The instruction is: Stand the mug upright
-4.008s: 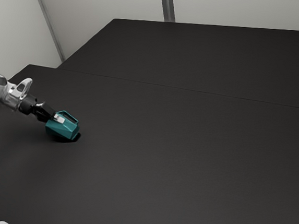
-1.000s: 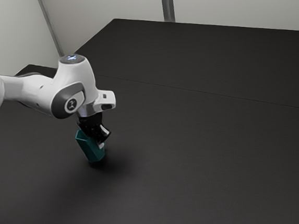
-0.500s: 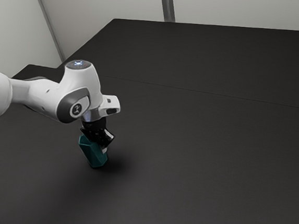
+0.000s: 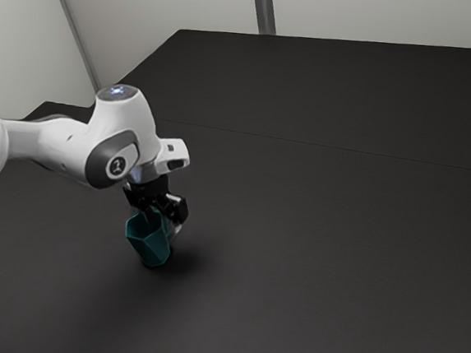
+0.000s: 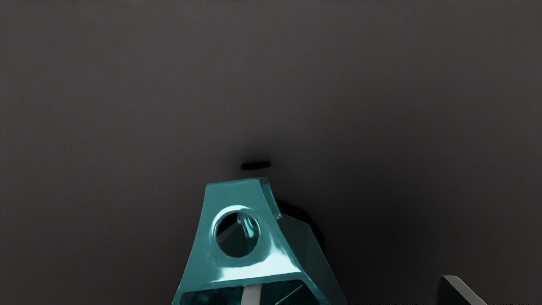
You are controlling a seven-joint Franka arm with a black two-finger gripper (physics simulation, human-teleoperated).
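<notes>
The glossy teal faceted mug [image 4: 152, 247] has tipped nearer upright, leaning toward the exterior view's eleven o'clock; the black two-finger gripper [image 4: 165, 225] stands wide.

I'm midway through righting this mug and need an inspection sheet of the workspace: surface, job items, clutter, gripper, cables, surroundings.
Surface: dark tabletop, with a thin seam toward the back; a short black mark near the mug, possibly shadow.
Job's things: teal mug, tilted, its mouth upward and toward the exterior view's left; whether its base touches the table, I cannot tell.
Clutter: nothing seen.
Gripper: hand at the mug, fingers apart; one fingertip shows within the mug's outline, the other stands off to the side.
Cables: nothing seen.
Surroundings: pale walls behind the table, with a grey upright strip.
</notes>
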